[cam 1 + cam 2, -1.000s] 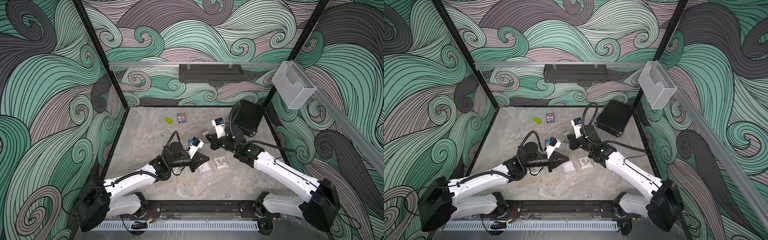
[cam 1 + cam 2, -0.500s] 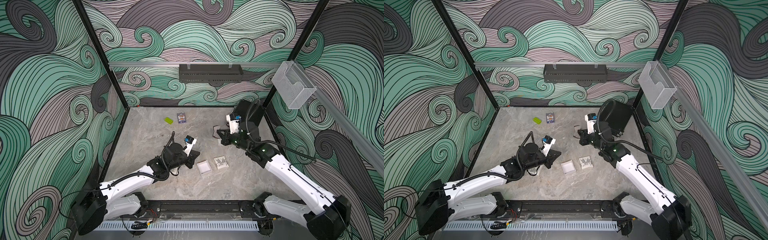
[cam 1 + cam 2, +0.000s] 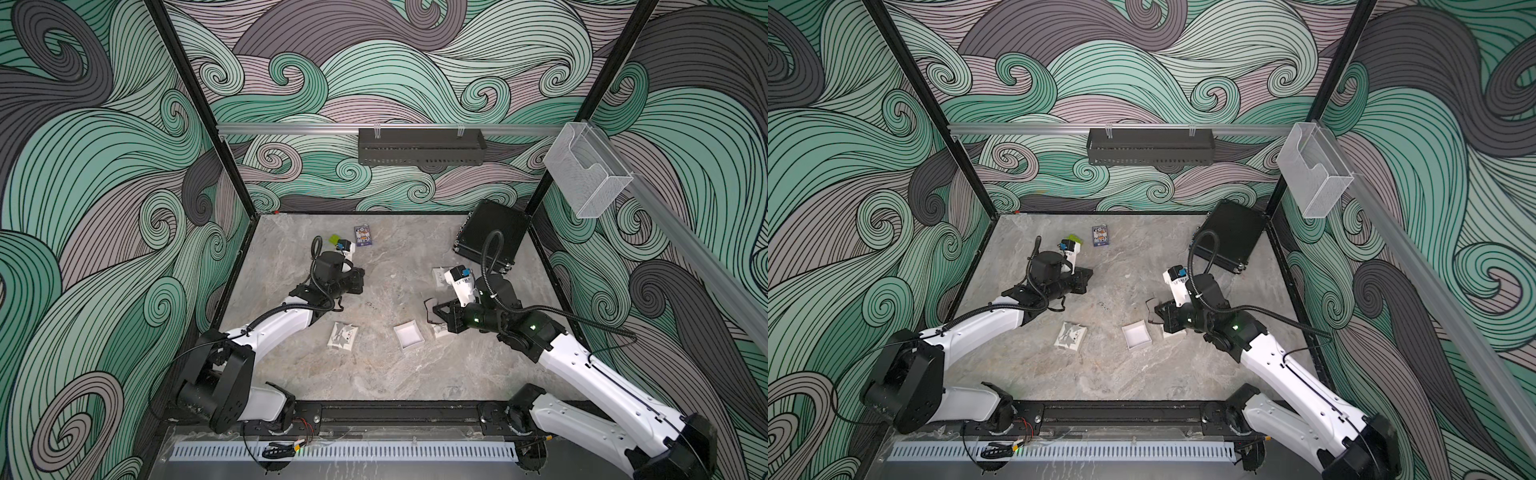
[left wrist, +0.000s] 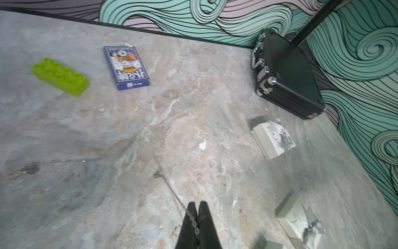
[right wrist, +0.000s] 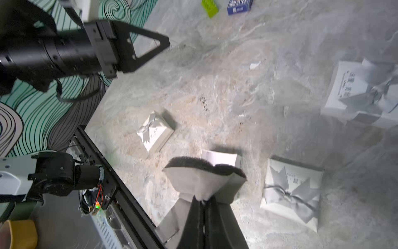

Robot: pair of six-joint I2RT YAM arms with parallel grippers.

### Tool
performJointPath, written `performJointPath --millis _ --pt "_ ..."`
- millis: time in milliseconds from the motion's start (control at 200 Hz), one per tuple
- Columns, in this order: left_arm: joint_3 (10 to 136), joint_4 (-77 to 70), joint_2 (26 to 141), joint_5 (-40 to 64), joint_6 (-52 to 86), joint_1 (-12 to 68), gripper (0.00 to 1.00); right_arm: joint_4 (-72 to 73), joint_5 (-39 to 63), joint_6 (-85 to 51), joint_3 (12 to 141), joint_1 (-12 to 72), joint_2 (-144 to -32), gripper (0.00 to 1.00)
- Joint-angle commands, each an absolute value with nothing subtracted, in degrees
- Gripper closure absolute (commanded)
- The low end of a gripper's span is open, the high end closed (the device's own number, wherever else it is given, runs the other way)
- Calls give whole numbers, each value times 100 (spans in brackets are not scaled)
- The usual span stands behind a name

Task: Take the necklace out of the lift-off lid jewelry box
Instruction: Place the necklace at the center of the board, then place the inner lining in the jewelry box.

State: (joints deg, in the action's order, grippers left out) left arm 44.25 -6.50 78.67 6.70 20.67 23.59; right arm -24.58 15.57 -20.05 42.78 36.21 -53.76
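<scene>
Far left on the back of the table lie a lime building brick point(image 4: 60, 76) and a playing-card deck point(image 4: 127, 68), neither part of the job. Next comes the left gripper point(image 3: 358, 279), raised over the marble-look tabletop point(image 3: 374, 374). In its wrist view the jaws are pressed together on the necklace point(image 4: 172, 190), whose fine chain trails away from the tips. It seems to hang clear of the surface, though whether its low end touches I cannot tell. In both top views the chain is too thin to make out.

Nearer the front edge sits the lift-off lid point(image 3: 343, 336) with its grey bow, set aside, and to its right the open box base point(image 3: 409, 336), white inside and showing nothing in it. Just beyond that the right gripper point(image 3: 432, 311) is clamped on the foam insert point(image 5: 204, 179), held above the table beside the base. Two more bow-topped boxes point(image 5: 290, 189) rest close to that arm, and a black case point(image 3: 490, 232) stands in the far right corner.

So the extraction itself looks done: the necklace is out and in the left gripper's hold. What remains, I judge, is the release. That calls for lowering over bare marble away from the lid and base, then parting the jaws so the chain settles without snagging on a fingertip
</scene>
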Motion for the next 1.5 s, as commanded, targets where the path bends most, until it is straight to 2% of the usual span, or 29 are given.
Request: performJointPath --millis 0,330,645,866,926,1016,1141,1256,1381,1496 --pt "4466 -557 7899 773 2173 1996 100 -2516 1619 -2126 4243 3722 -5367 100" --pt "4178 -598 8646 1330 2673 777 100 -2928 1767 -1797 4621 3976 -6185 100" --pt "4128 -821 8892 1364 2902 523 100 -2983 1448 -1789 4683 4122 -6607 100" --pt "4218 -791 9145 1340 3225 18 100 -3152 1125 -1616 4860 4210 -7195 100" --pt "4212 -826 9142 1476 3234 -75 92 -3147 1170 -1591 4912 4240 -7386 100" --pt "4124 -914 9027 1607 3243 -148 70 -3082 1217 -1573 4977 4319 -7657 100" --pt "4019 -856 8721 1576 3231 -158 49 -2964 1265 -1603 5064 4433 -7910 100" --pt "3986 -624 8421 1516 3195 -158 39 -2837 1270 -1651 5152 4539 -8094 100" --pt "3838 -490 7965 1494 2991 -104 34 -2714 1200 -1742 5250 4645 -8341 100" --pt "3774 -35 7502 986 2812 62 31 -2485 1083 -1914 5286 4683 -8577 100"
